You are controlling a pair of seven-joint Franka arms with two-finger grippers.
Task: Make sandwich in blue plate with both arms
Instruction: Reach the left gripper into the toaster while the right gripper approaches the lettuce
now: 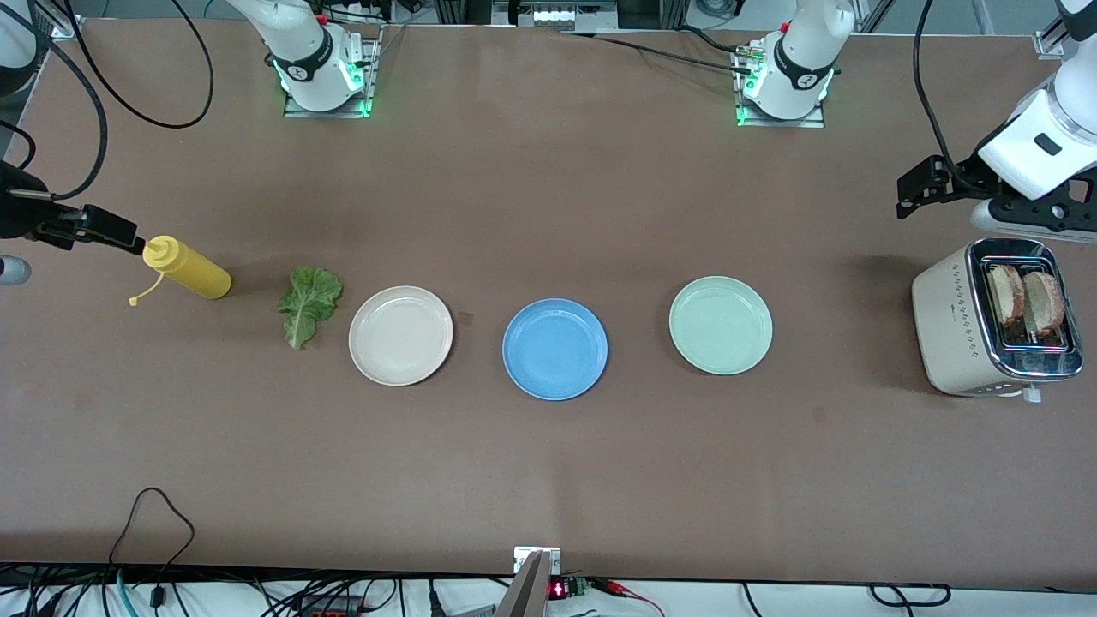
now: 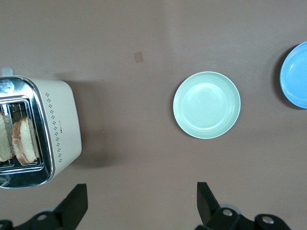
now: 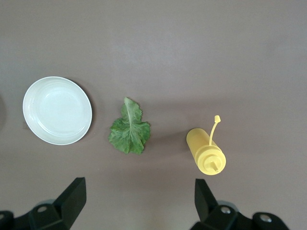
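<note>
Front view: 3 plates lie in a row on the surface (image 1: 548, 480): cream plate (image 1: 400, 335), blue plate (image 1: 554, 349) in the middle, mint plate (image 1: 720, 325). 1 lettuce leaf (image 1: 308, 302) and 1 yellow bottle (image 1: 188, 268) lie toward the right arm's end. 1 toaster (image 1: 986, 321) holds 2 bread slices (image 1: 1025, 302).

Left wrist view: left tool (image 2: 139, 203) hangs open above the surface beside the toaster.

Right wrist view: right tool (image 3: 139, 201) hangs open over the surface near the lettuce leaf and yellow bottle.

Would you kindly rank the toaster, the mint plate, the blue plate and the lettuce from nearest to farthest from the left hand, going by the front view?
1. Toaster: just below the open left hand, at the left arm's end of the table.
2. Mint plate: next along the row.
3. Blue plate: mid-table.
4. Lettuce: toward the right arm's end.
</note>
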